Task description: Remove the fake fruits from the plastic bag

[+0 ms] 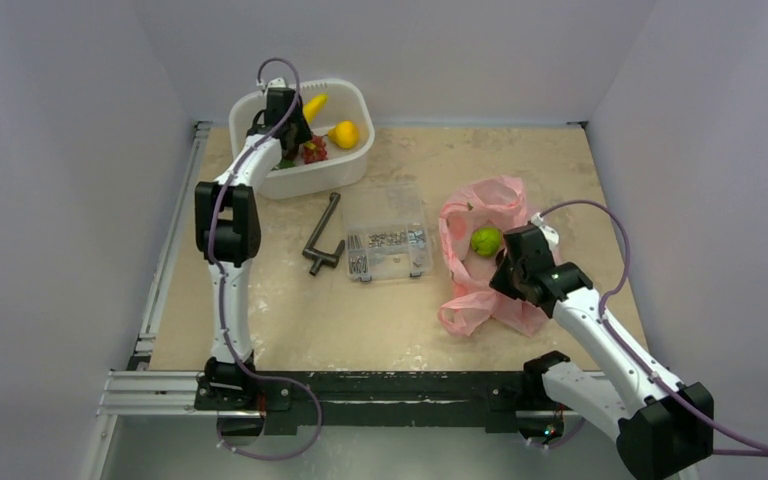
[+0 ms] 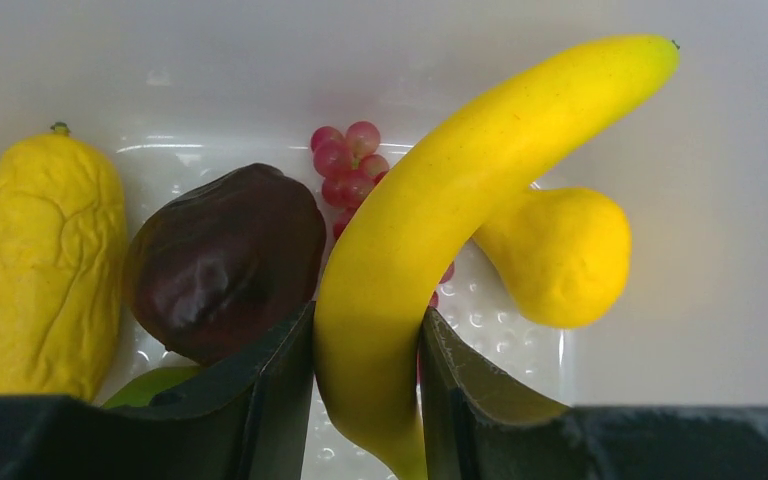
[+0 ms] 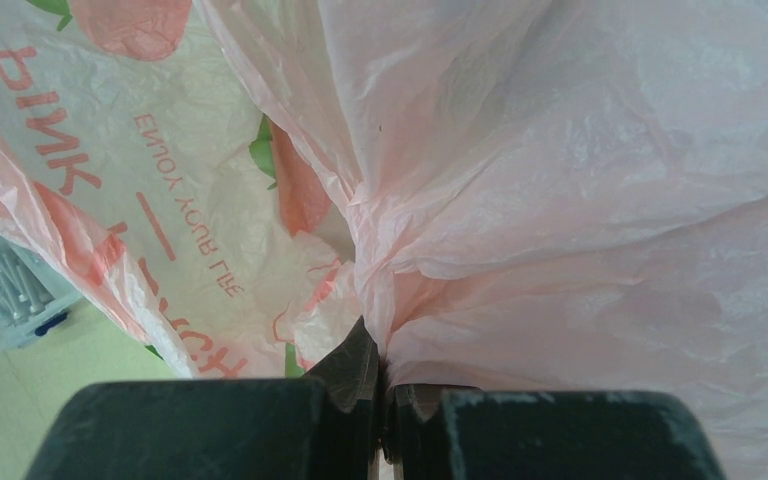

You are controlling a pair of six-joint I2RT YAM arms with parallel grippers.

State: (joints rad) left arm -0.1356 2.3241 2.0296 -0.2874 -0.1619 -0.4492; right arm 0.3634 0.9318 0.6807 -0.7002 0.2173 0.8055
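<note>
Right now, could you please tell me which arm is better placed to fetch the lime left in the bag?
Probably the left. The left fingers hold the banana over the tub and free up once it drops. The right fingers are pinched shut on the bag beside the lime.

From above and behind the arm bases, we look down on the whole counter, its near edge at the bottom. Our left wrist view sits very close, facing along the left gripper into the white tub at the far left corner. Our right wrist view looks along the right gripper, right up against the plastic bag near the right edge. The overhead shares tub and banana with one, bag with the other.
</note>
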